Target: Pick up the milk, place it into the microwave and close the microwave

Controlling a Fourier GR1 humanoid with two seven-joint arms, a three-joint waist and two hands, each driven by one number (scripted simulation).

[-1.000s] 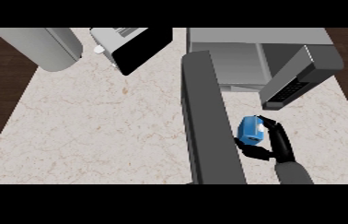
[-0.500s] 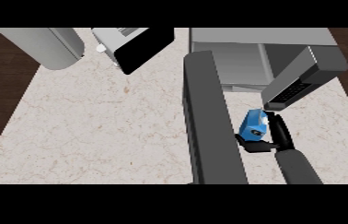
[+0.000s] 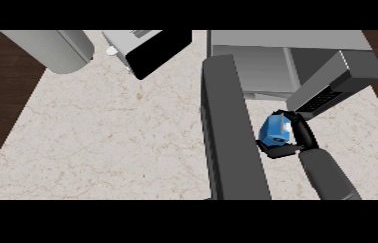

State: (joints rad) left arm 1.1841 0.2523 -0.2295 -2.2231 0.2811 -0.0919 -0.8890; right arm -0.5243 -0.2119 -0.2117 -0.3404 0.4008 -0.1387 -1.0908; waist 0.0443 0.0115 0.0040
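The milk (image 3: pixel 274 130) is a small blue carton, held off the counter at the right of the head view. My right hand (image 3: pixel 297 136) is curled round it from the right side, its forearm coming up from the lower edge. Just beyond the carton stands the grey microwave (image 3: pixel 260 67), its cavity open toward me. Its dark door (image 3: pixel 230 137) swings out as a long slab, immediately left of the carton. The microwave's keypad panel (image 3: pixel 325 94) lies just above my right hand. My left hand does not show.
A pale speckled counter (image 3: pixel 111 137) fills the left and centre. At the back left stand a grey rounded container (image 3: pixel 55 49) and a white-and-black appliance (image 3: pixel 151 52). Dark floor (image 3: pixel 11 97) runs along the counter's left edge.
My right hand has carried the milk a little farther from me, toward the microwave's opening. The door stays swung out.
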